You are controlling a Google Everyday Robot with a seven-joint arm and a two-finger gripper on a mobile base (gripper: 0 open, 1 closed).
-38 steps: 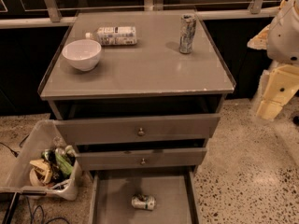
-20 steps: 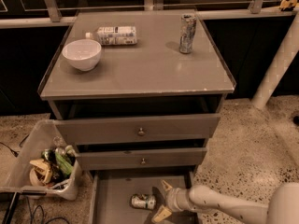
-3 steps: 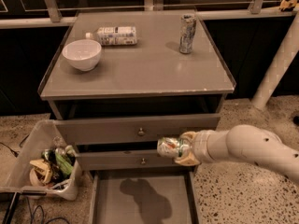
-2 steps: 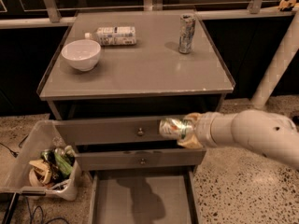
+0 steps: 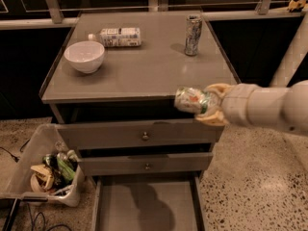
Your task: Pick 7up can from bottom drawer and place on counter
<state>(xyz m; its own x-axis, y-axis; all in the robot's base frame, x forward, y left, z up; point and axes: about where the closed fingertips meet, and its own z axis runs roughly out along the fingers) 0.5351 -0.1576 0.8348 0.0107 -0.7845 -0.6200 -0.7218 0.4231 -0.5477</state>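
In the one camera view we see the gripper (image 5: pixel 206 105) reaching in from the right on a pale arm (image 5: pixel 269 107). Its two tan fingers (image 5: pixel 217 88) pinch the 7up can (image 5: pixel 191 100) from above and below. The can lies on its side in the air, at the height of the front rim of the counter (image 5: pixel 144 78) and just before its right front corner, above the top drawer (image 5: pixel 144 134). On the counter we find a white bowl (image 5: pixel 84 57) at the left, a plastic bottle (image 5: pixel 118 36) lying on its side behind it, and a tall slim can (image 5: pixel 193 35) standing upright at the back right. Below the middle drawer (image 5: pixel 147 165), the bottom drawer (image 5: pixel 144 208) stands pulled out, a shadow on its grey floor. A bin (image 5: pixel 29 153) of clutter sits on the floor at the left.
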